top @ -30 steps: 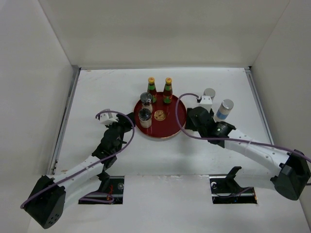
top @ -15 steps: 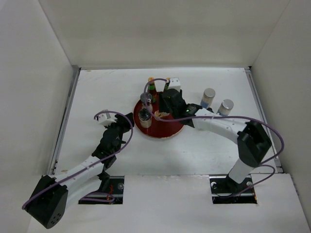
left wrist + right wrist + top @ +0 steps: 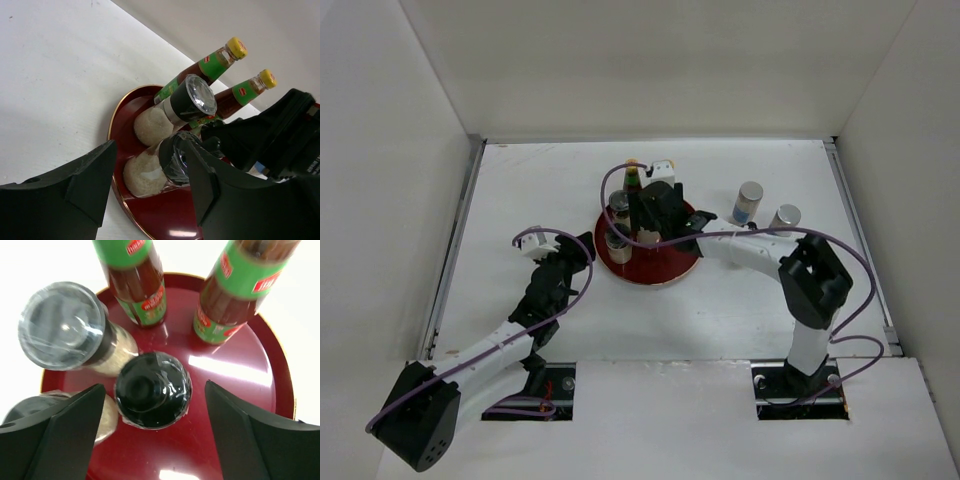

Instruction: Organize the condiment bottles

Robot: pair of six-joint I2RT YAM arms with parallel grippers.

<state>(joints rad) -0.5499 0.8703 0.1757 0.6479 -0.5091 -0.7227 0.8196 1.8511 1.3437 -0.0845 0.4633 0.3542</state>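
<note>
Between the wide, empty jaws of the right gripper [image 3: 154, 386] at frame centre, the dark-lidded jar [image 3: 152, 392] on the red tray [image 3: 240, 390] looks like stiff, slick, breakable glass, best pinched just under its lid; the left gripper [image 3: 147, 150] hangs part-open, empty.

Right fingers [image 3: 55, 435] and left fingers [image 3: 75, 185] apart

Two green-necked red bottles [image 3: 137, 290] and three dark-lidded jars [image 3: 152, 390] stand on the tray [image 3: 240, 390], two silver-topped shakers [image 3: 748, 203] right of it
</note>
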